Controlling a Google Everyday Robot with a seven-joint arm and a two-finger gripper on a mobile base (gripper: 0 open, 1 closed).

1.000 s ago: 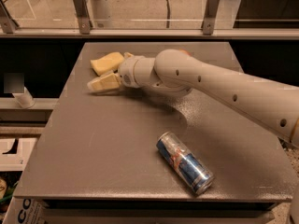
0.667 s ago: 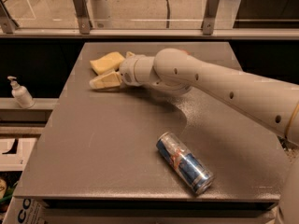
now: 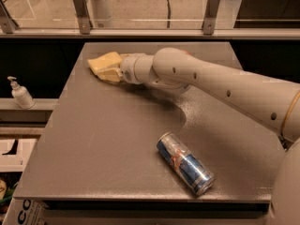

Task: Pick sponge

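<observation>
The sponge is a pale yellow flat block at the far left of the grey table. My gripper reaches it from the right, at the end of the long white arm that crosses the table. One cream-yellow finger presses against the sponge's near side. The other finger is hidden behind the sponge. The gripper is closing on the sponge, low at the table surface.
A blue and silver drink can lies on its side near the table's front right. A white pump bottle stands on a ledge to the left. A glass railing with metal posts runs behind the table.
The near finger has moved up against the sponge, closing the dark gap that showed between the two yellow shapes. The arm has hardly shifted. The can has not moved.
</observation>
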